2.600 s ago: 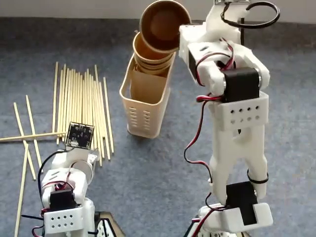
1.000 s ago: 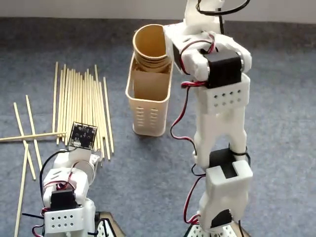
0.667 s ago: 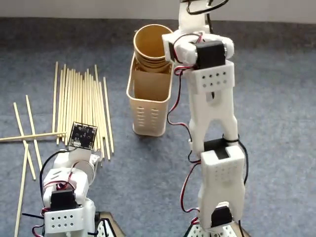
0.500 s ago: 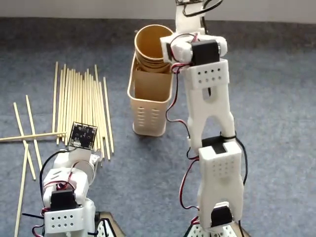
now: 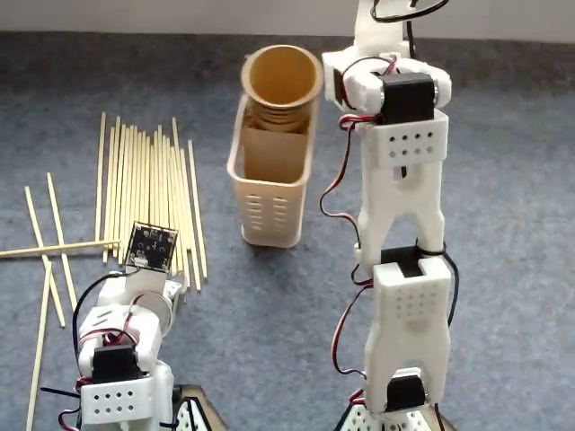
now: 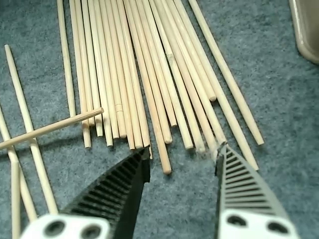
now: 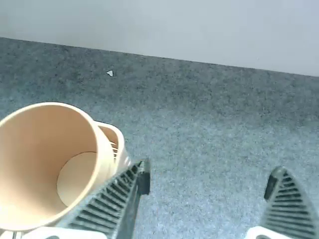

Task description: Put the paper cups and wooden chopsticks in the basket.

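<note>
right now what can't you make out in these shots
- Number of paper cups: high view, they are nested, and the top one hides the lower ones.
- Basket floor: high view, hidden by its own walls and the cups.
- Chopsticks: left wrist view, their far ends are cut off by the picture's edge.

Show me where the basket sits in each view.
High view: basket stands centre, right of the chopsticks, paper cups stacked in it.
Left wrist view: one corner, beyond the chopsticks.
Right wrist view: likely the slotted sliver behind the top paper cup.
Shared landmark: the grey carpet.
</note>
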{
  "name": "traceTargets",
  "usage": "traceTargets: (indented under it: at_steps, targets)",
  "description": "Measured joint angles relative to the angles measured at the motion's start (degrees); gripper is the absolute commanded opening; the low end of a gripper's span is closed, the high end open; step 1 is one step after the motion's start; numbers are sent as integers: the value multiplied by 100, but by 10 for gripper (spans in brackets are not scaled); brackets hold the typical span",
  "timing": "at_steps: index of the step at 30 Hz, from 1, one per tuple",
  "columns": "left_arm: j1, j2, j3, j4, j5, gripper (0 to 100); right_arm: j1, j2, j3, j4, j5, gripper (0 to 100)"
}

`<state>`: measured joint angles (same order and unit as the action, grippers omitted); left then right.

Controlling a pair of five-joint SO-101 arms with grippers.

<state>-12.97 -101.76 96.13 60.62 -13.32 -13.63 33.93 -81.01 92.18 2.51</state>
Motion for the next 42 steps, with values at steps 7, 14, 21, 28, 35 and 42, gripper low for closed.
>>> traceTargets:
  at_steps: [7,14,21,28,35,42]
  targets:
    - [0,0,0,0,0,221,-9,0,-53,35,0,359]
    - [0,0,0,0,0,221,-9,0,-53,35,-105,359]
    - [0,0,0,0,0,221,-53,0,-53,35,-782,359]
    - [0,0,0,0,0,221,-422,0,-53,53,-985,359]
    - [0,0,0,0,0,221,-422,9,-53,123,-1020,359]
    - [0,0,0,0,0,221,-422,404,-53,123,-1020,359]
